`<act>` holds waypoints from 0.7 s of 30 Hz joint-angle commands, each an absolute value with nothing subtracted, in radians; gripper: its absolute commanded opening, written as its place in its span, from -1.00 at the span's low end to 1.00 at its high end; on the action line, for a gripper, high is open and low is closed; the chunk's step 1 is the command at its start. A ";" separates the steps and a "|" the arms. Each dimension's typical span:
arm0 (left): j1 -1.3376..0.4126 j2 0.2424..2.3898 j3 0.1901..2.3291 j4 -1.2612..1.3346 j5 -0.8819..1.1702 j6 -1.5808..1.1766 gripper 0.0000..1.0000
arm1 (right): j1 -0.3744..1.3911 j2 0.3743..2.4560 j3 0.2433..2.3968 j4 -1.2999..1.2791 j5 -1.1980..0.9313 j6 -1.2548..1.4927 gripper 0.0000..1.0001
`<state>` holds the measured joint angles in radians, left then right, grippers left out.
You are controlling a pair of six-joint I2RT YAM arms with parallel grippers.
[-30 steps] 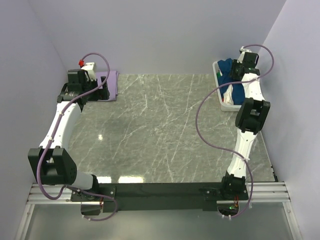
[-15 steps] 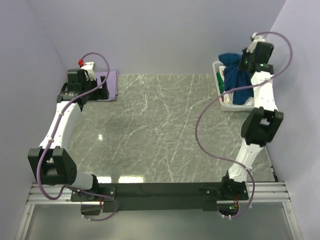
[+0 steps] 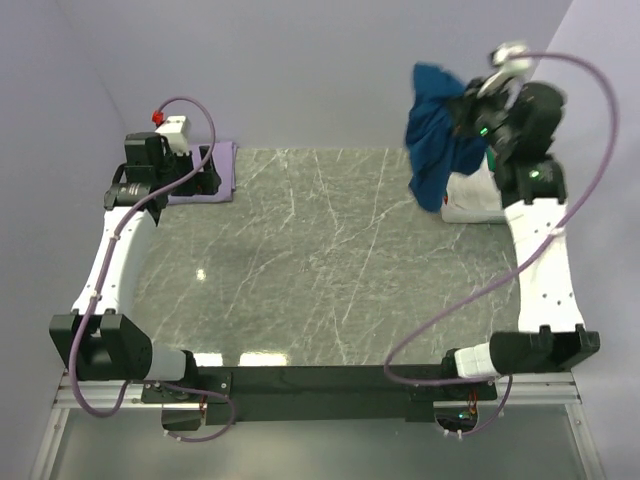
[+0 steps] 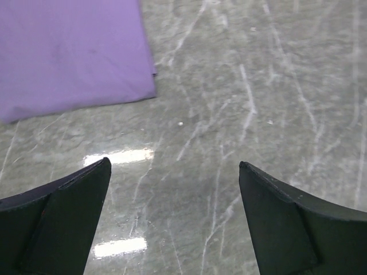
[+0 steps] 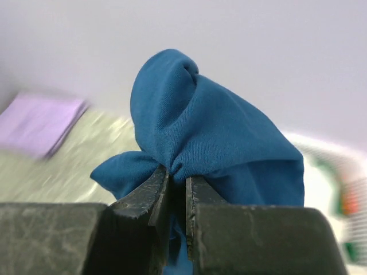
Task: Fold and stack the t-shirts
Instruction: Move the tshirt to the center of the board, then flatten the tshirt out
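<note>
Behind navy tee [image 3: 435, 140] pinched in R jaws, basket [image 3: 470, 205] mostly hidden.

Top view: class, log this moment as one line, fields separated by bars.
right gripper: shut on navy t-shirt, hanging beside white basket | left gripper: open, empty, over table near folded lavender t-shirt

Blue t-shirt [image 5: 218, 143] pinched in right gripper [image 5: 176, 177]: soft fine-knit cloth, matt. Gripper fingers [image 5: 140, 200]: matt black, scuffed. Lavender t-shirt [image 4: 69, 51] ahead-left of left gripper [image 4: 173, 165]: smooth cloth. Table [image 4: 275, 86] beneath: glossy, marble-veined.
</note>
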<state>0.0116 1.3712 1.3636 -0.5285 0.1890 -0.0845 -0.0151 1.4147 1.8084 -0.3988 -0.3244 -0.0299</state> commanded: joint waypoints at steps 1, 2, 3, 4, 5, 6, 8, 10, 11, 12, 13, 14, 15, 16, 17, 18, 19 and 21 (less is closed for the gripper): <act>0.011 1.306 1.382 -0.531 0.317 -0.041 0.99 | 0.131 1.372 1.613 -0.354 -0.267 -0.017 -1.00; 0.012 1.289 1.376 -0.529 0.333 -0.037 0.99 | 0.158 1.371 1.577 -0.354 -0.264 -0.002 -1.00; 0.011 1.282 1.361 -0.526 0.350 -0.035 0.99 | 0.184 1.380 1.525 -0.360 -0.268 0.035 -1.00; 0.011 1.275 1.352 -0.525 0.377 -0.037 0.99 | 0.236 1.394 1.499 -0.356 -0.278 0.060 -0.91; 0.012 1.263 1.341 -0.512 0.393 -0.044 0.99 | 0.261 1.448 1.480 -0.362 -0.326 0.102 -0.65; 0.012 1.259 1.312 -0.502 0.403 -0.063 0.99 | 0.291 1.488 1.508 -0.397 -0.354 0.101 -0.22; 0.012 1.250 1.267 -0.473 0.452 -0.083 0.99 | 0.356 1.621 1.625 -0.552 -0.364 0.059 0.18; 0.011 1.253 1.246 -0.468 0.495 -0.087 0.99 | 0.359 1.692 1.702 -0.661 -0.380 0.025 0.33; 0.011 1.261 1.236 -0.468 0.538 -0.083 0.99 | 0.342 1.731 1.724 -0.743 -0.393 -0.030 0.39; 0.009 1.265 1.212 -0.462 0.563 -0.075 0.99 | 0.336 1.736 1.718 -0.771 -0.415 -0.058 0.41; 0.008 1.269 1.198 -0.459 0.584 -0.068 0.99 | 0.324 1.718 1.694 -0.797 -0.429 -0.084 0.41; 0.008 1.273 1.184 -0.451 0.616 -0.054 0.99 | 0.313 1.701 1.657 -0.796 -0.440 -0.121 0.41; -0.029 1.273 1.155 -0.434 0.618 -0.020 0.99 | 0.286 1.681 1.569 -0.793 -0.449 -0.135 0.44; -0.047 1.273 1.140 -0.430 0.614 -0.011 0.99 | 0.273 1.646 1.525 -0.789 -0.463 -0.149 0.43; -0.072 1.278 1.128 -0.422 0.603 0.041 0.99 | 0.262 1.634 1.484 -0.788 -0.465 -0.162 0.44; -0.127 1.282 1.105 -0.417 0.585 0.085 0.99 | 0.238 1.625 1.414 -0.784 -0.465 -0.167 0.42; -0.155 1.288 1.095 -0.414 0.574 0.104 0.97 | 0.227 1.618 1.382 -0.784 -0.472 -0.176 0.40; -0.239 1.327 1.074 -0.408 0.549 0.149 0.89 | 0.213 1.618 1.306 -0.776 -0.479 -0.193 0.31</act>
